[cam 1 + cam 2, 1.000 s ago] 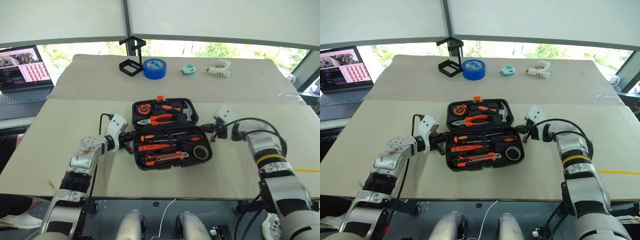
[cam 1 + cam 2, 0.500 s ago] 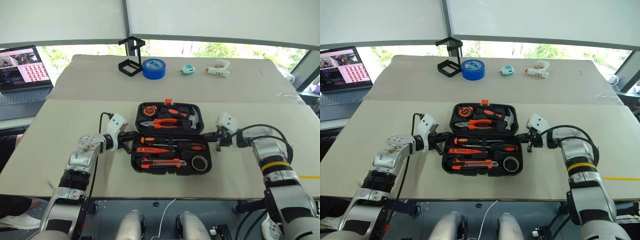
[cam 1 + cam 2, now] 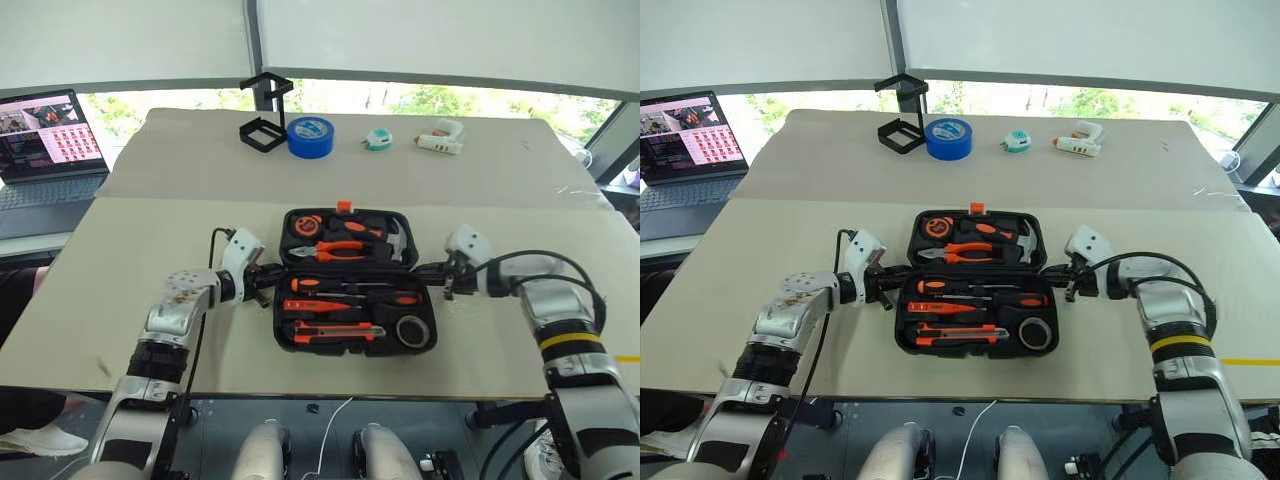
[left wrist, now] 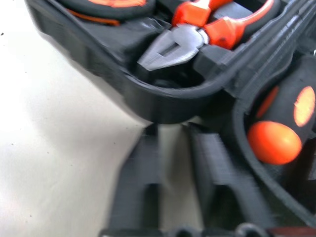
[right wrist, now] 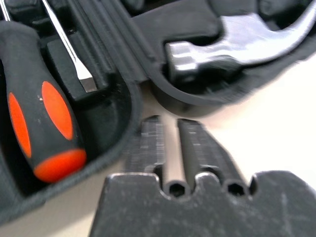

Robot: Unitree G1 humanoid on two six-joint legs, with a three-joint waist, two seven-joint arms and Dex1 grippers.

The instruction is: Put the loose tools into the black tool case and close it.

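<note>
The black tool case lies open in the middle of the table. Its near half holds two black-and-orange screwdrivers, a slim orange tester, the utility knife and the dark tape roll. Pliers and a hammer sit in the far half. My left gripper is at the case's left side by the hinge, its fingers slightly apart and empty. At the right side, my right gripper has a narrow gap between its fingers, which hold nothing.
At the table's far edge stand a black wire-frame stand, a big blue tape roll, a small teal tape measure and a white glue gun. A laptop is open at the far left.
The case has turned from a slant to square and shifted slightly right and nearer. My right gripper drew back to the right. Both grippers' fingers have parted.
</note>
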